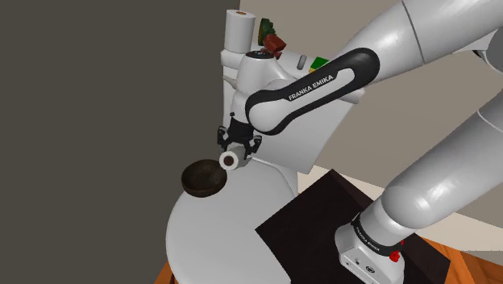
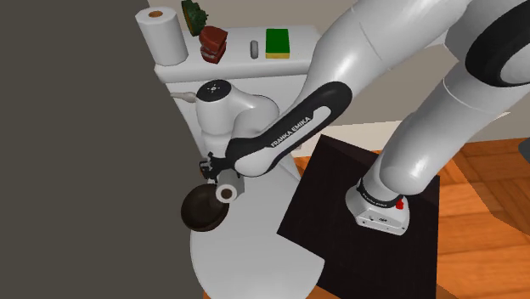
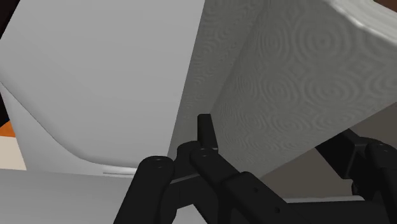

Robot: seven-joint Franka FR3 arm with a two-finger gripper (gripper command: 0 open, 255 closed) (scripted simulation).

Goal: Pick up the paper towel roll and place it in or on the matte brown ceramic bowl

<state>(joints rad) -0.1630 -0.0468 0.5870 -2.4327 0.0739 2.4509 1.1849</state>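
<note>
My black gripper [image 1: 236, 150] is shut on a small white paper towel roll [image 1: 229, 161], held lying on its side with its brown core end showing. The roll hangs at the back right rim of the dark brown bowl [image 1: 193, 187], just off that rim toward the shoulder view's right. The bowl stands on a rounded white lid [image 1: 234, 230]. In the second exterior view the roll [image 2: 227, 192] overlaps the upper right edge of the bowl [image 2: 197, 219] below the gripper [image 2: 217, 172]. In the wrist view the embossed roll [image 3: 299, 76] sits clasped between the fingers [image 3: 206, 135].
A second, upright paper towel roll [image 1: 239, 31] stands on the white tank top [image 2: 242, 61] behind, beside a green plant [image 2: 194, 14], a red object [image 2: 213, 42], a small grey piece [image 2: 253, 49] and a green sponge [image 2: 278, 42]. A dark wall [image 1: 105, 121] lies along the shoulder view's left. The black stand [image 1: 322, 222] is at lower right.
</note>
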